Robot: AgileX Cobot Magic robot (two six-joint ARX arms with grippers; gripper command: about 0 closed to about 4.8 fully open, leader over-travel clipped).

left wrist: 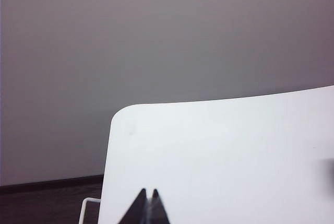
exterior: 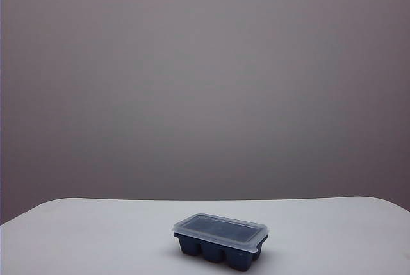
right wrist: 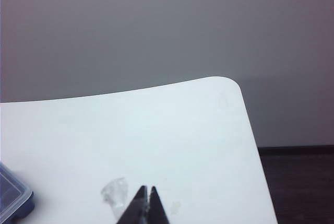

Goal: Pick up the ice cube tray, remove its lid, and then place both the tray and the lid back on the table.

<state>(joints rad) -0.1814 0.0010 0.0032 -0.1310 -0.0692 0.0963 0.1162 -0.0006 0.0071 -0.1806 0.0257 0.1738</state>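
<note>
Both of my grippers are closed tight with nothing between their dark fingers: my left gripper [left wrist: 147, 199] hangs over the near left part of the large plain white table [exterior: 96, 236], my right gripper [right wrist: 146, 197] over its near right part. Neither touches the small dark blue plastic ice cube tray [exterior: 218, 251], which sits near the table's front edge with its thin translucent whitish lid [exterior: 220, 229] on top

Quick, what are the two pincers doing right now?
Left pincer: closed, holding nothing, above the table.
Right pincer: closed, holding nothing, above the table.
</note>
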